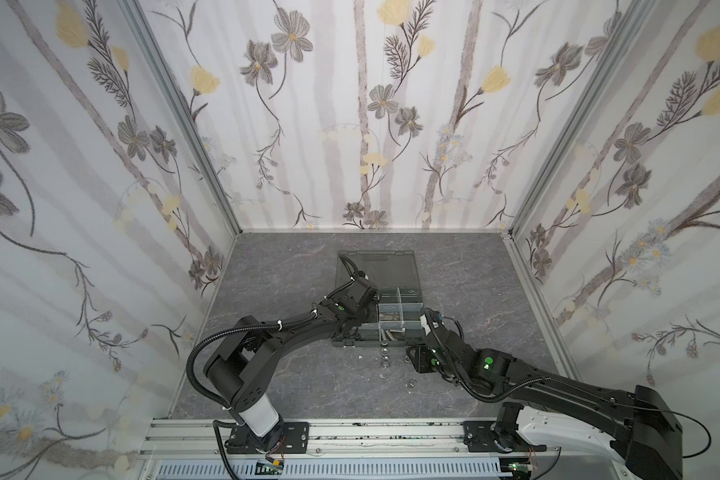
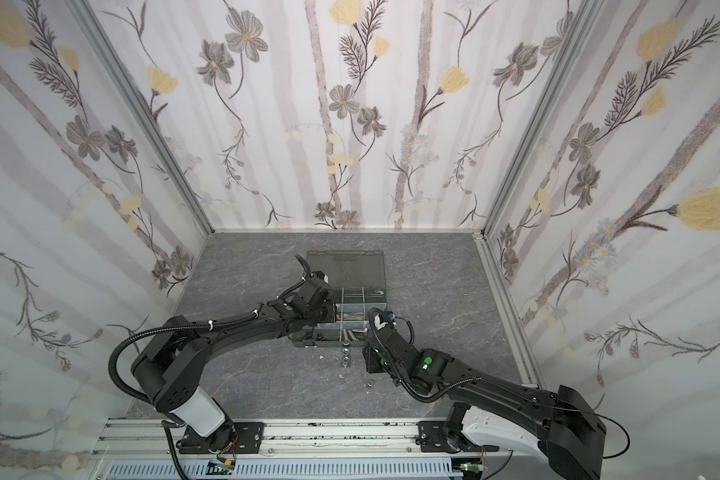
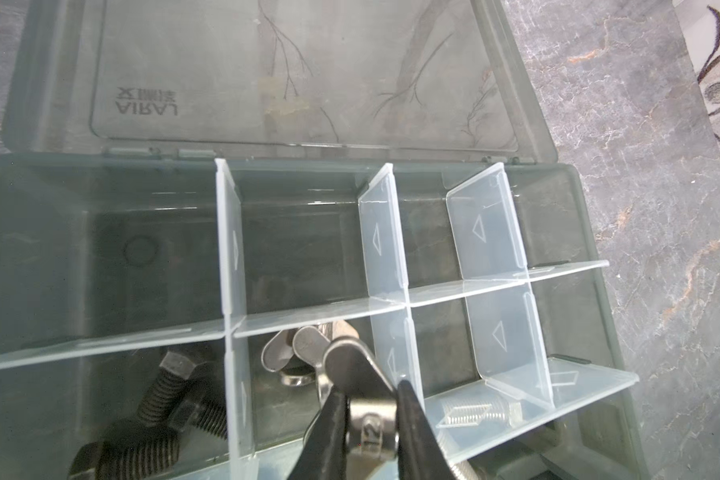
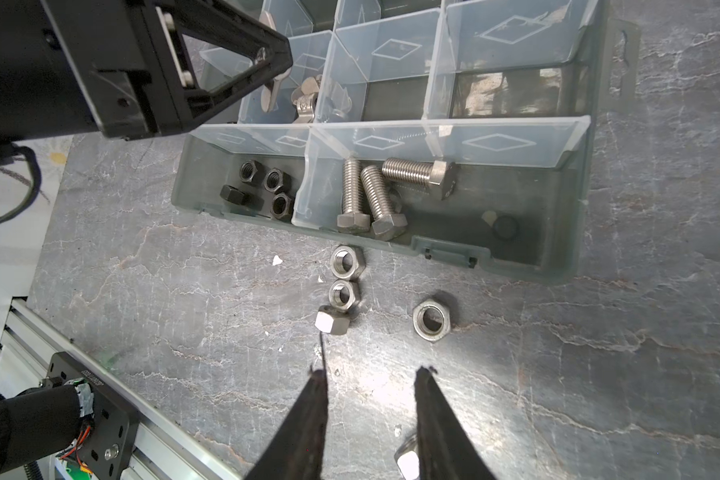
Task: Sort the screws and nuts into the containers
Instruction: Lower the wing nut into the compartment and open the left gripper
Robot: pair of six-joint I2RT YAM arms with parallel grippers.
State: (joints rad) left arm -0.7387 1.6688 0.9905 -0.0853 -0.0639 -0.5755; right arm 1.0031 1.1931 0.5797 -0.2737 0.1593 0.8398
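Left gripper (image 3: 368,388) pinches a silver wing nut (image 3: 350,361) over the box (image 3: 591,232) compartment that holds other wing nuts. Right gripper (image 4: 371,374), narrowly parted and empty, hovers above the surface (image 4: 599,374) near loose nuts (image 4: 347,261) just outside the box.

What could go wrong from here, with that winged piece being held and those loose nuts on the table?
1. The left gripper pinches a wing nut right beside a thin divider; released, it might catch the divider's edge or tip into the neighbouring compartment.
2. The right gripper hangs open over the table, where three silver nuts lie close together; closing on one could knock the others away.
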